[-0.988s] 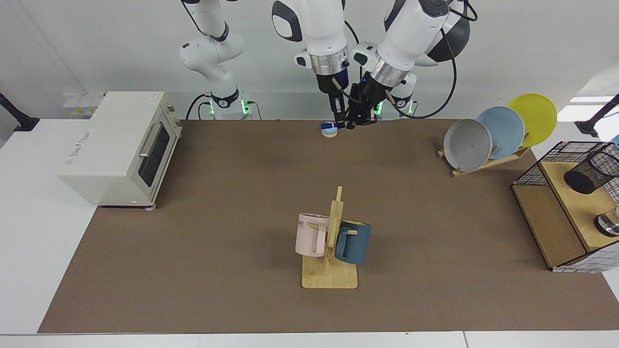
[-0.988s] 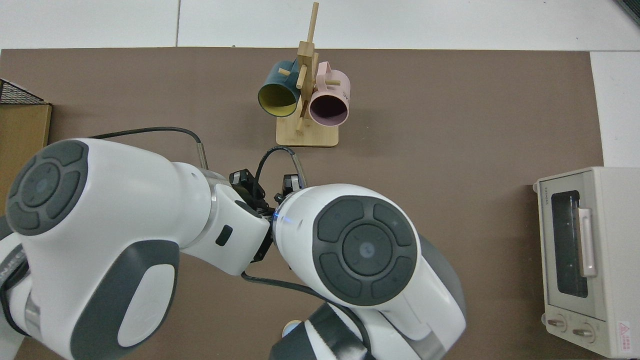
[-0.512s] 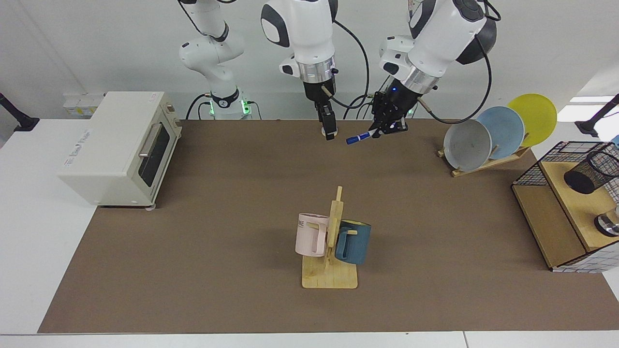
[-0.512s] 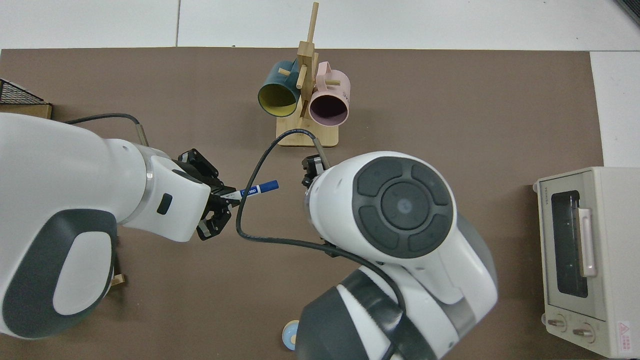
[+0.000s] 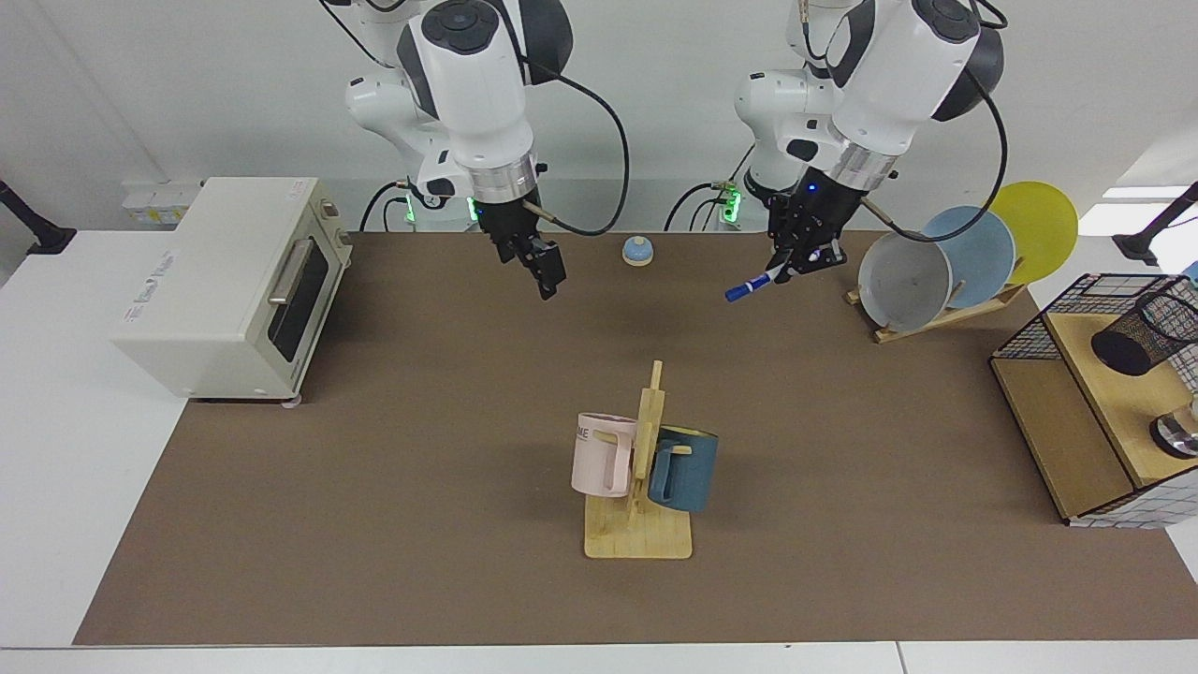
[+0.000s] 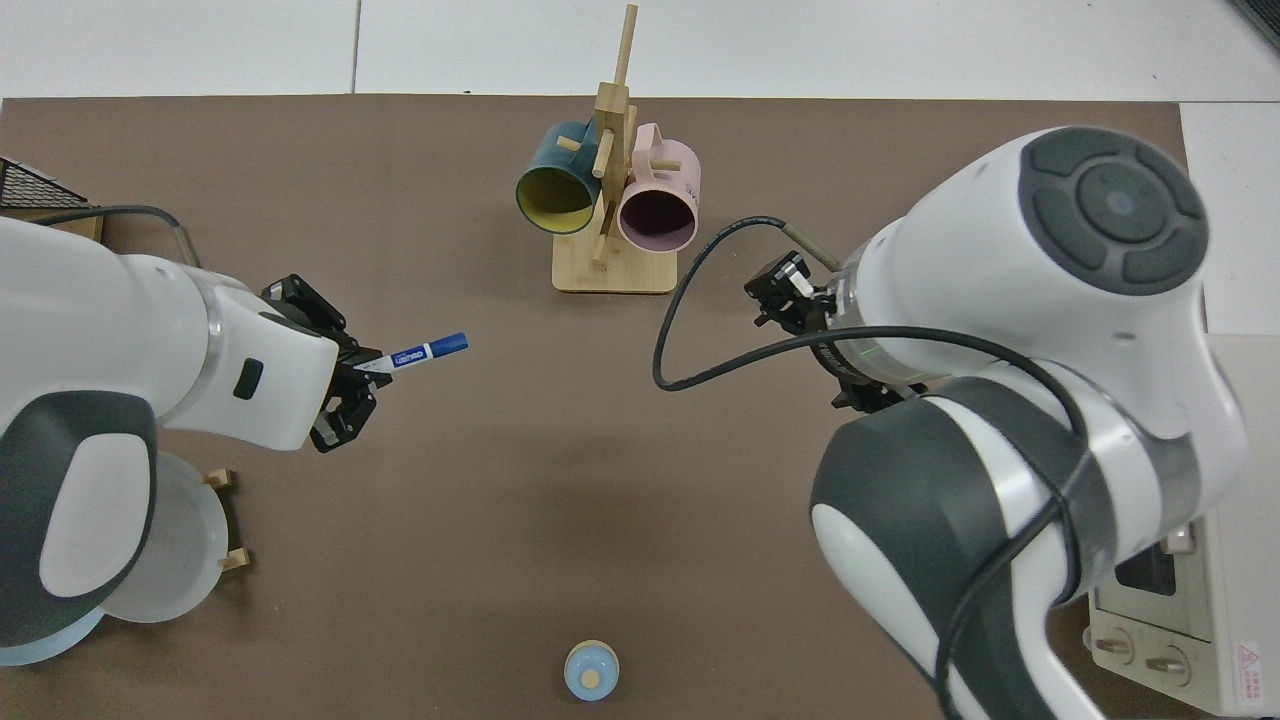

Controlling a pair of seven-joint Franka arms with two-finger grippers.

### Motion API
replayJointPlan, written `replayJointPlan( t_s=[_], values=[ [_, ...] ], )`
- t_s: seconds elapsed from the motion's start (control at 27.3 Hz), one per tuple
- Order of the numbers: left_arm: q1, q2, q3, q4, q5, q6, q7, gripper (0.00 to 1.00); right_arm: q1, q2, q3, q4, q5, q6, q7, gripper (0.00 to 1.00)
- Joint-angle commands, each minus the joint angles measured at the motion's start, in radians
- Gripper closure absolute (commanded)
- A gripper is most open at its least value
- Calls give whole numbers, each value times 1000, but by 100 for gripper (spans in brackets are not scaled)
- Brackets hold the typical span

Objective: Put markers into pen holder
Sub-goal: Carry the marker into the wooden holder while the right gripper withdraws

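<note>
A white-barrelled marker (image 5: 753, 284) with a blue cap hangs tilted above the mat at the back right, and my left gripper (image 5: 797, 266) is shut on its upper end. From above, the marker (image 6: 420, 352) sticks out of that gripper (image 6: 358, 378) toward the mug rack. My right gripper (image 5: 545, 271) hovers empty over the mat at the back, left of centre, well apart from the marker. The black mesh pen holder (image 5: 1144, 335) stands on a wooden shelf at the far right and is out of the top view.
A wooden mug rack (image 5: 642, 487) with a pink and a blue mug stands mid-table. A toaster oven (image 5: 234, 281) sits at the left and a plate rack (image 5: 945, 271) at the back right. The wire basket (image 5: 1029, 328) borders the shelf, and a small blue-white knob (image 5: 637, 251) lies at the back.
The two grippers met at the back centre, then parted. The left arm carried the marker off to the right in the facing view, and the right arm swung away to the left.
</note>
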Motion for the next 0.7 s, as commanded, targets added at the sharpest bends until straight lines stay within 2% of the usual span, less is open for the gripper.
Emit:
replayJointPlan(
  t_s=[0.0, 0.18, 0.66],
  values=[
    [69, -19, -8, -12, 76, 1, 7, 100, -68, -31, 13, -10, 12, -57, -226, 1],
    [124, -26, -8, 17, 152, -41, 12, 100, -97, -77, 12, -12, 12, -103, -412, 1],
    [257, -12, -8, 137, 277, -102, 17, 100, -108, -166, 9, -15, -6, -218, -699, 1]
  ],
)
